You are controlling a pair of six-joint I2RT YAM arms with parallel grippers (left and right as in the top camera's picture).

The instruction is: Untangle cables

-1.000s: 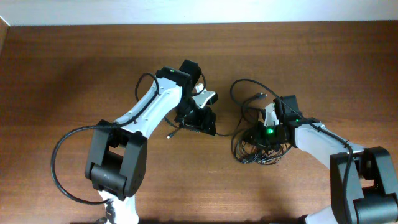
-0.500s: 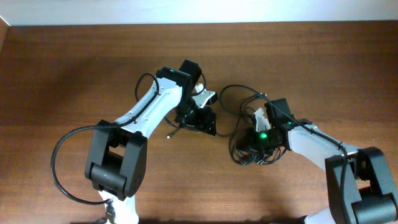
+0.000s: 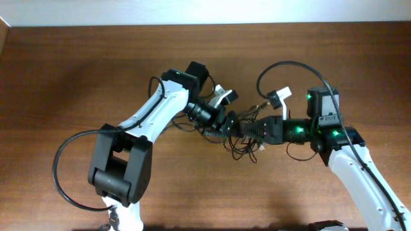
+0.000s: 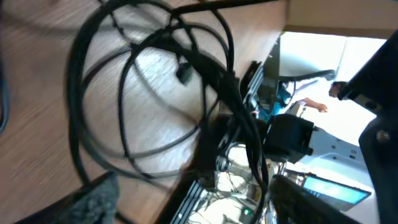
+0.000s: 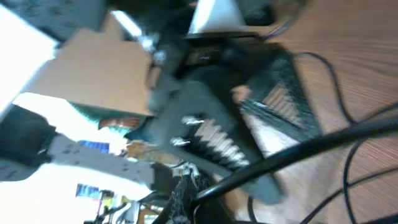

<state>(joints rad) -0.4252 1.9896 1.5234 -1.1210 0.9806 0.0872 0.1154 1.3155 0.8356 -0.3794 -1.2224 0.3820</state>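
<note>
On the left side of the tabletop (image 3: 77, 77), down at 7 o'clock, you see the left arm (image 3: 160, 106) begin. It goes up toward 12 o'clock, bends, and then reaches toward 4 o'clock. Its left claw (image 3: 225, 124) sits near the middle of the tabletop, right at the edge of the cables (image 3: 245, 144). This claw is open. The top view shows it only as a dark lump, and its own camera is blurry. That camera looks at the cables (image 4: 124, 87) hanging in big round loops above the wood.

The cables are a thin black tangle just past the middle, toward 3 o'clock. The tangle lies between the two claws, and small loops spill out of it toward 6 o'clock.

The right claw (image 3: 246, 128) comes in from 3 o'clock and points at 9 o'clock, very near the left claw. It is clenched tight. You cannot tell if a cord is pinched inside it, because its own camera is blurry too. At 12 o'clock from it, a black loop (image 3: 289, 63) curves high. That loop is the right arm's own thick cable. The right arm (image 3: 359, 173) runs down toward 5 o'clock, with green lights (image 3: 297, 131) glowing on it.
</note>
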